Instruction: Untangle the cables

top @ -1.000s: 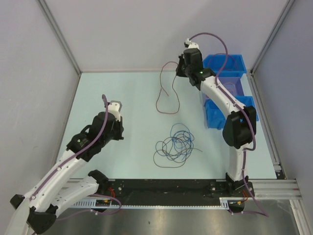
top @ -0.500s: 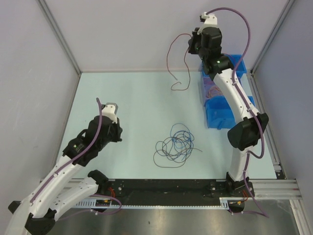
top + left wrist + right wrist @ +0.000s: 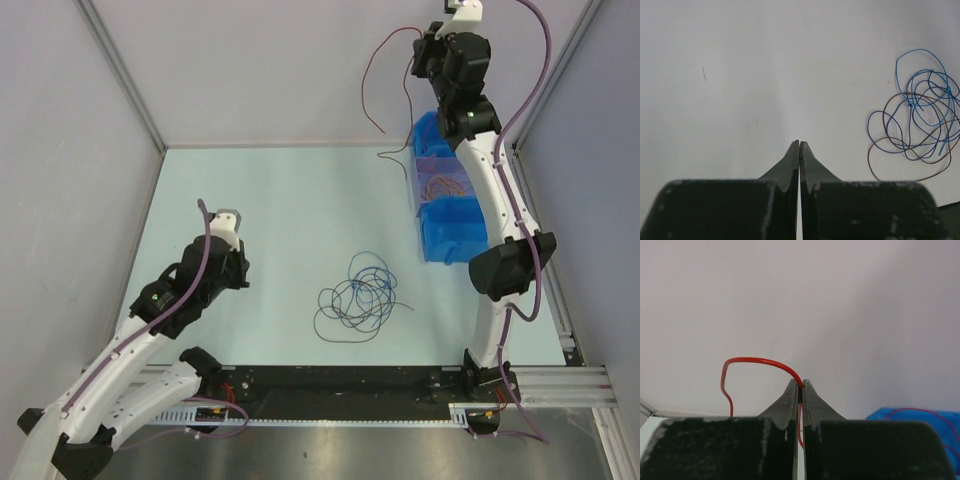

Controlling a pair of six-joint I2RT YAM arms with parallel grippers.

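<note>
Pale blue tabletop holds the blue-and-dark wire tangle. Our right gripper pinches one thin red wire high near the blue plastic bins; next we should drop it there. Our left gripper has its fingers pressed together, empty.

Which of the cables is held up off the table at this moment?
The red cable: it is pinched in the shut right gripper and hangs in the air. The blue and dark cables lie tangled on the table.
</note>
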